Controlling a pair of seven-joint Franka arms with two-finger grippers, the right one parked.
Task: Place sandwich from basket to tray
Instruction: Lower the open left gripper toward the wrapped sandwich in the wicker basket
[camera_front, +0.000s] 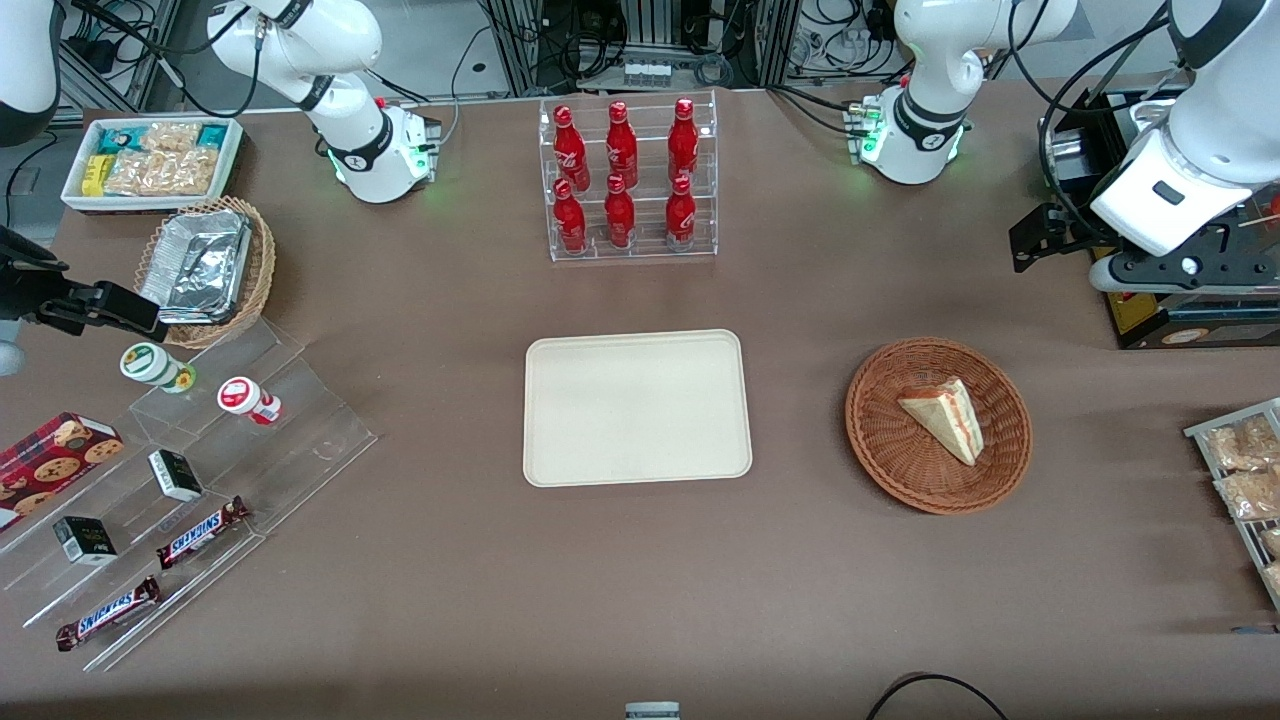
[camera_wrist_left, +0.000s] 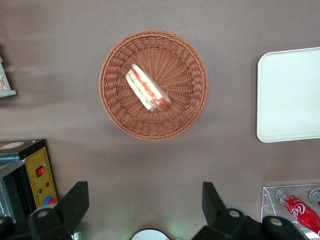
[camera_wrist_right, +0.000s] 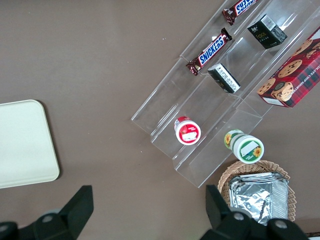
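The sandwich (camera_front: 945, 415) (camera_wrist_left: 147, 90), a pale wedge with red, orange and green layers, lies in the round reddish-brown wicker basket (camera_front: 870, 440) (camera_wrist_left: 115, 115). The cream tray (camera_front: 637, 407) (camera_wrist_left: 290, 95) sits bare beside the basket, toward the parked arm's end of the table. My gripper (camera_wrist_left: 145, 205) hangs high over the table, farther from the front camera than the basket and toward the working arm's end. It is open, its black fingers (camera_wrist_left: 75, 202) spread wide with only brown tabletop between them, well apart from the basket.
A clear rack of red bottles (camera_front: 628, 180) stands farther from the front camera than the tray. A black machine with a yellow panel (camera_front: 1190, 320) (camera_wrist_left: 40, 175) sits under my gripper. A wire rack of snack bags (camera_front: 1240, 470) lies at the working arm's end. Acrylic steps with candy (camera_front: 200, 470) lie at the parked arm's end.
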